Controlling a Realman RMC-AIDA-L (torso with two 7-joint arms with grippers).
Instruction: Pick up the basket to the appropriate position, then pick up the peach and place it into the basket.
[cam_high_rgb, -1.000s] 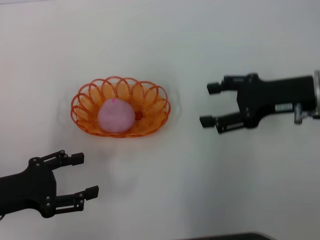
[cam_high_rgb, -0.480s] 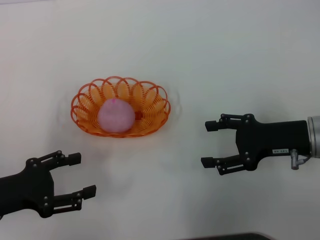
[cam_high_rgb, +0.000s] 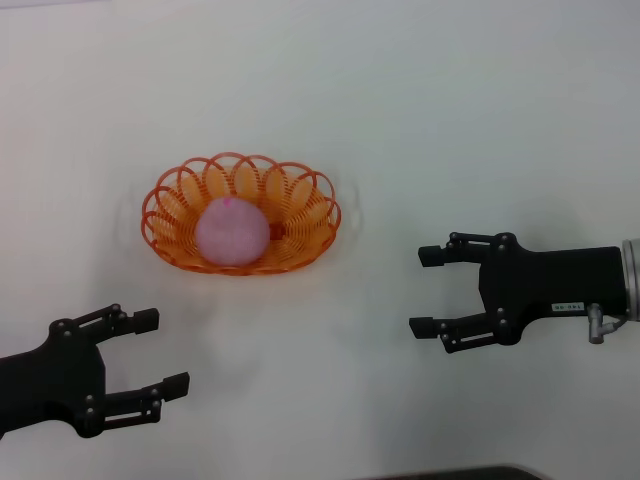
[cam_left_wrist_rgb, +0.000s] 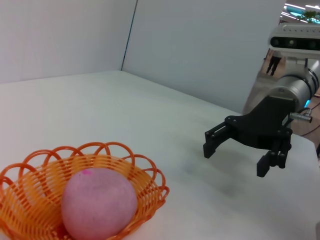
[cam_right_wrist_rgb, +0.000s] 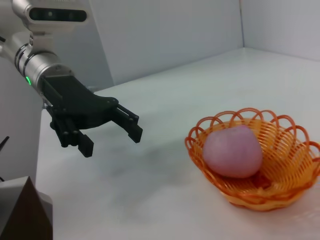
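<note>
From the head view I see the peach (cam_high_rgb: 232, 233) already sitting in the basket (cam_high_rgb: 170, 202) on the white table (cam_high_rgb: 420, 120). The left gripper (cam_high_rgb: 160, 351) hangs well clear on the near left of the basket, the right gripper (cam_high_rgb: 431, 291) well clear to its right, both with fingers apart and empty. My worry is small — a careless arm sweep could catch the light basket and slide it.

From the left wrist view the basket (cam_left_wrist_rgb: 147, 172) shows thin orange plastic loops, an open scalloped rim; the peach (cam_left_wrist_rgb: 98, 202) looks matte, pale pink, round. The right gripper (cam_left_wrist_rgb: 239, 154) hovers beyond the basket.

From the right wrist view the peach (cam_right_wrist_rgb: 232, 151) fills much of the basket (cam_right_wrist_rgb: 295, 175) — a knock could roll it over the shallow rim. The left gripper (cam_right_wrist_rgb: 113, 134) stands off to the side.
</note>
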